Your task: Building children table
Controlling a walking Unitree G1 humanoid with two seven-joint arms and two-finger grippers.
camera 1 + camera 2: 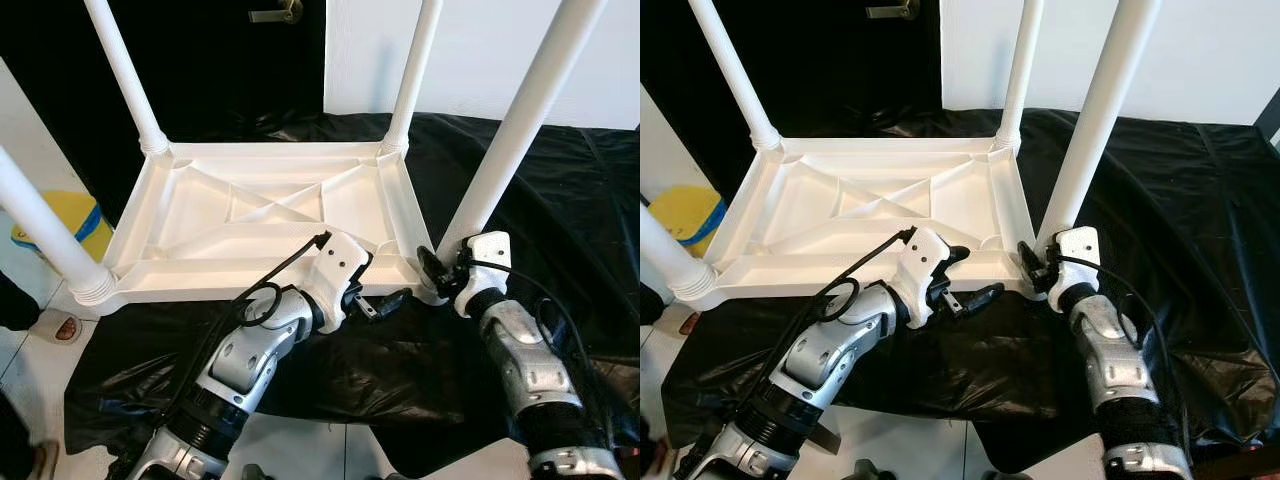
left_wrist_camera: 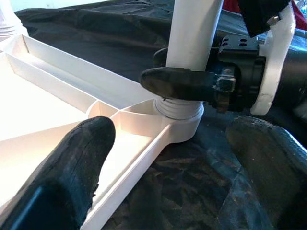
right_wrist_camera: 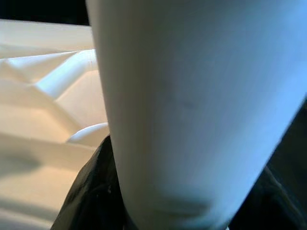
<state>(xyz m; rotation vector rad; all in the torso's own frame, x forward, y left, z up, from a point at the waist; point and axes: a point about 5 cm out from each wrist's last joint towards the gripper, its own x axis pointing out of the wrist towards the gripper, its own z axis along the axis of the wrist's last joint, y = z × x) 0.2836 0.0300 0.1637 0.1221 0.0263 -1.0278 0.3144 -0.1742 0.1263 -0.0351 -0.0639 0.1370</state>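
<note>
White plastic everywhere: the children's table [image 1: 265,215] lies upside down on a black sheet [image 1: 560,200] spread over a work table, its ribbed underside facing up and four legs standing skyward. The right gripper [image 1: 437,272] is clamped around the base of the near-right leg [image 1: 510,135], just above the ribbed collar where it meets the tabletop corner (the left wrist view shows one black finger [image 2: 177,82] wrapped across the post). The left gripper [image 1: 378,300] hovers at the near edge of the tabletop, just left of that corner, fingers spread wide and holding nothing. A yellow and blue object [image 1: 78,218] sits on the floor at far left.
</note>
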